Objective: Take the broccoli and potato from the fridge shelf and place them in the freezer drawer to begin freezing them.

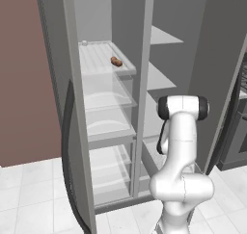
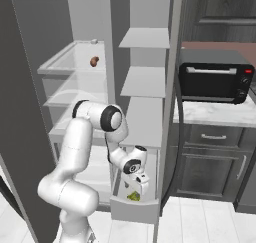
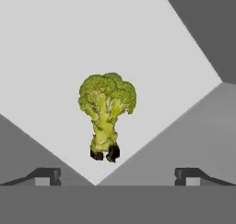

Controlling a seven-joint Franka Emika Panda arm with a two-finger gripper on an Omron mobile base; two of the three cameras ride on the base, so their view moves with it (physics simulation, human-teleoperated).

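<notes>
even flat rendered light, sharp, soft shading

- One yellow-green broccoli floret (image 3: 107, 112), lying in the grey freezer drawer (image 2: 134, 207).
- One small reddish-brown oval potato (image 1: 116, 61), on the white ribbed fridge shelf (image 1: 99, 59).
- One black toaster oven (image 2: 215, 82).
- One white robot arm (image 2: 80, 152).
</notes>
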